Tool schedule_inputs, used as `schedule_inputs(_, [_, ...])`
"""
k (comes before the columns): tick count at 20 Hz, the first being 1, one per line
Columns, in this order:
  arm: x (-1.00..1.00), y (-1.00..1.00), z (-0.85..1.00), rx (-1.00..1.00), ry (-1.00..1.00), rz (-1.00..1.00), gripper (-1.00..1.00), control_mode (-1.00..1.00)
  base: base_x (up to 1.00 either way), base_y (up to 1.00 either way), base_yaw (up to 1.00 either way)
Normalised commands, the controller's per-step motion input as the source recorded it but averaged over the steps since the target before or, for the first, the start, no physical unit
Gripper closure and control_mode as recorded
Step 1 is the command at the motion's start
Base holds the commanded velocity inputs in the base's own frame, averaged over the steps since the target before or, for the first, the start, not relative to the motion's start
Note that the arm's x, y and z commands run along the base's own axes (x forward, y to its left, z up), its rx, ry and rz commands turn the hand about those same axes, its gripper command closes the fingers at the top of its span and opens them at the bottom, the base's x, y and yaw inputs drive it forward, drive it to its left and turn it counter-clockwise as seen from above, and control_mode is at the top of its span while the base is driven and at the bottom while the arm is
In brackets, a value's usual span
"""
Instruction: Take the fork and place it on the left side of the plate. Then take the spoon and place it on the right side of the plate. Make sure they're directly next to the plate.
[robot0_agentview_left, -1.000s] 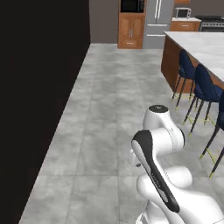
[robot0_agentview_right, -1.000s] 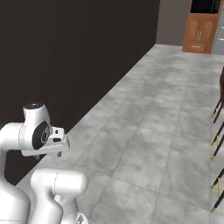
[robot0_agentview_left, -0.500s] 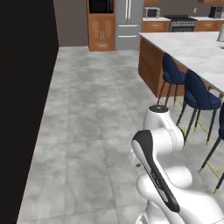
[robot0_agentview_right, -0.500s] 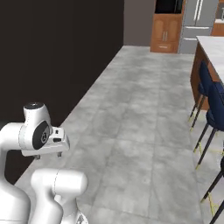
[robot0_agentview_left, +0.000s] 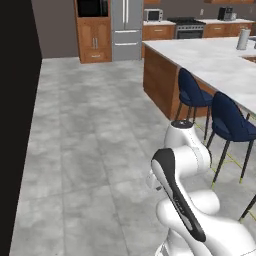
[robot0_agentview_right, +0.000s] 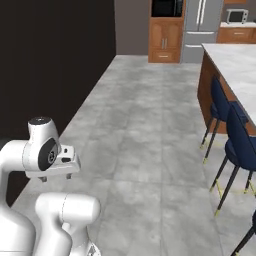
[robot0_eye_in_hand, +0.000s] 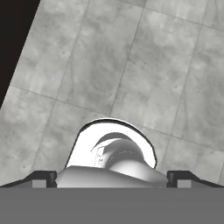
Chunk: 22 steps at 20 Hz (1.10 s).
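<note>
Two blue stools (robot0_agentview_left: 200, 95) beside island (robot0_agentview_left: 220, 62)

White arm folded upright over its base, wrist bent downward, pincer (robot0_eye_in_hand: 112, 178) apparently parted, holding nothing

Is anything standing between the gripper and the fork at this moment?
That cannot be judged here: the fork, spoon and plate are not in these pictures. The gripper hangs over bare grey floor tiles, fingers apart. Ahead to the right stand blue stools along the island counter, which the robot would likely have to approach.
</note>
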Motion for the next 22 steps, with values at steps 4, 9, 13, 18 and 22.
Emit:
schedule_inputs(4, [0.00, 0.00, 0.00, 0.00, 0.00, 0.00, -1.00, 1.00, 1.00, 0.23, -0.15])
schedule_inputs(9, [0.00, 0.00, 0.00, 0.00, 0.00, 0.00, -1.00, 1.00, 1.00, 0.24, -0.15])
schedule_inputs(13, [0.00, 0.00, 0.00, 0.00, 0.00, 0.00, -1.00, 1.00, 1.00, 0.20, -0.15])
schedule_inputs(18, [0.00, 0.00, 0.00, 0.00, 0.00, 0.00, -1.00, 1.00, 1.00, 0.08, -0.16])
schedule_inputs(22, [0.00, 0.00, 0.00, 0.00, 0.00, 0.00, -1.00, 1.00, 1.00, 0.02, -0.14])
